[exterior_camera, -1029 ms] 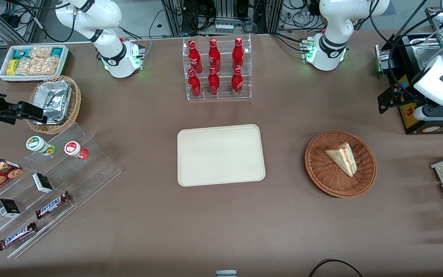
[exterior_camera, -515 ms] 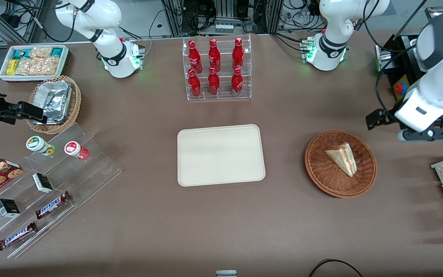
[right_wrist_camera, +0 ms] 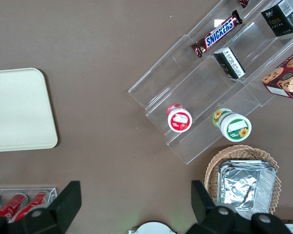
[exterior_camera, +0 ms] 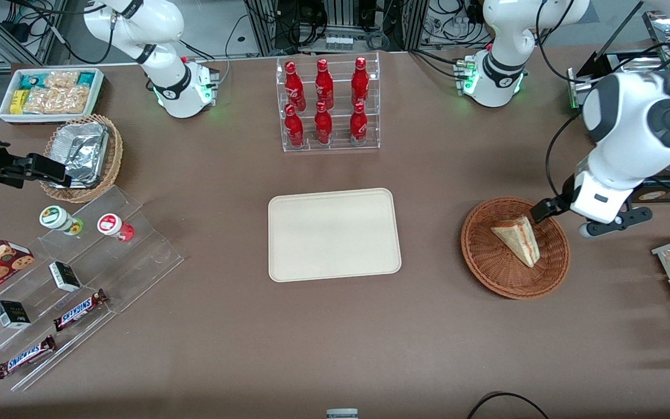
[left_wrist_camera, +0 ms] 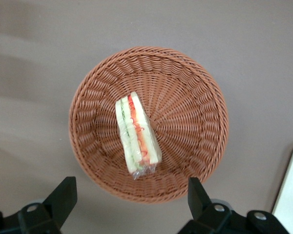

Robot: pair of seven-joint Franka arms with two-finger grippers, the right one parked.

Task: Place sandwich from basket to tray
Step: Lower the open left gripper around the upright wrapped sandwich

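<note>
From the front, the sandwich (exterior_camera: 516, 238), a pale bread wedge with a red stripe along its cut edge, lies in the reddish-brown woven basket (exterior_camera: 486, 256) on the brown desk (exterior_camera: 335, 337). The pincer (exterior_camera: 544, 210) hangs over the basket's rim at about two o'clock from the sandwich. The beige tray (exterior_camera: 334, 234) sits at nine o'clock, well apart.

From the left wrist, red and green layers show on the sandwich (left_wrist_camera: 136, 135); the pincer (left_wrist_camera: 129, 195) is spread wide, holding nothing, above the basket (left_wrist_camera: 195, 122).
</note>
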